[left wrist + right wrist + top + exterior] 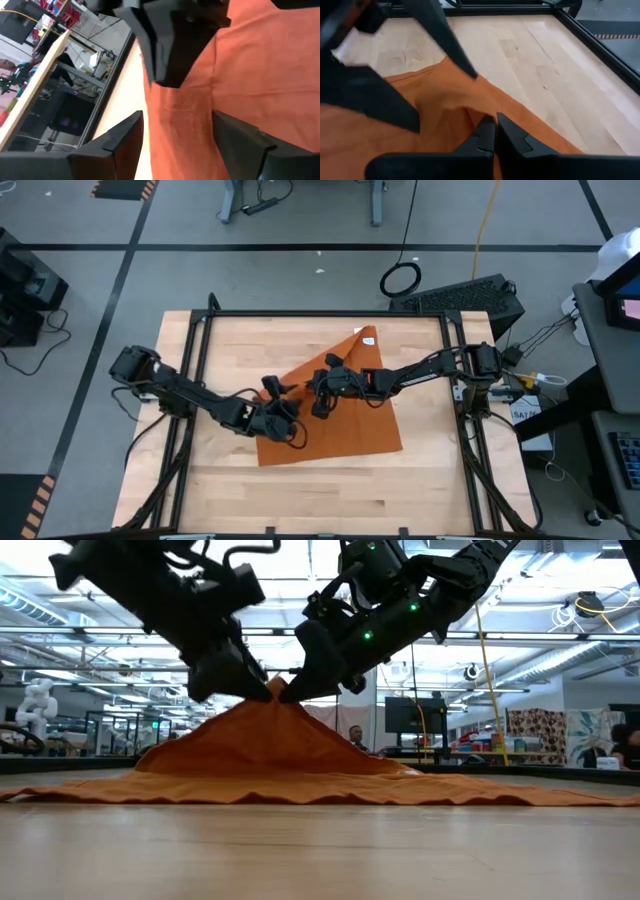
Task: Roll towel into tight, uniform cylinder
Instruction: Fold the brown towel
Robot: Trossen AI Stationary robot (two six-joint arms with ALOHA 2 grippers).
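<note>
Now, mid-bench, the right gripper point(494, 131) pinches the towel point(345, 415) into a peak while the left gripper point(175, 145) stands apart astride it; lift evenly, keeping the fold straight for tight rolling.

Looked black and blocky, both arms point(190, 392) jointed, with thin dark cables trailing. Showed small green lights on one wrist point(385, 615). Ended in flat, angular black fingers point(112, 145).

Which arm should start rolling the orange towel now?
Probably the right. The right gripper is shut on a raised fold of the towel, so it could carry that edge over. The left gripper is open, straddling the fabric without gripping.
</note>
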